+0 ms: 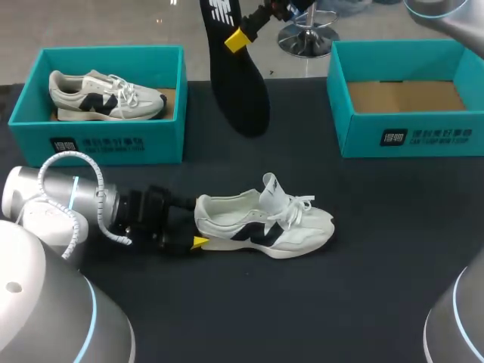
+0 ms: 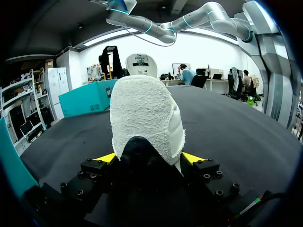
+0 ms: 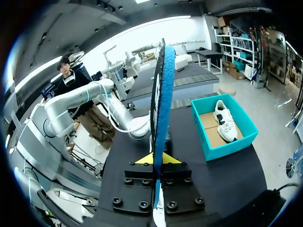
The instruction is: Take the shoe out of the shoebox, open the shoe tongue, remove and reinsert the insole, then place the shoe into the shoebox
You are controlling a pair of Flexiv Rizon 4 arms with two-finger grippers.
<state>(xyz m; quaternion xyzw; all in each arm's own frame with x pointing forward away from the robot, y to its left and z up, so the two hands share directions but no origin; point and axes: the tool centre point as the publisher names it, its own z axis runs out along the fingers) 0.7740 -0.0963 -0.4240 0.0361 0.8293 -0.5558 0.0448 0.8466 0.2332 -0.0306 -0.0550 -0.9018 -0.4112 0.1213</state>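
White sneaker (image 1: 265, 223) rests on its sole in the middle of the dark desk (image 1: 378, 287), toe toward our right, with its tongue and laces pulled up so the mouth is open. Our left gripper (image 1: 193, 227) comes in low along the desk and is clamped on the heel, a yellow fingertip on each side. We judge this hold is meant to pin the sneaker so it cannot slide or tip while the insole goes back in.

Our right gripper (image 1: 238, 39) is pinched tight on the black insole (image 1: 240, 91), holding it high over the far side of the desk, well apart from the sneaker. The insole hangs long end down, which we think suits feeding it into the open mouth. It is out, and reinsertion is not yet done.

At far right the empty shoebox (image 1: 408, 136) waits for the sneaker. The other shoebox (image 1: 106, 136), far left, holds a second sneaker (image 1: 106, 94).
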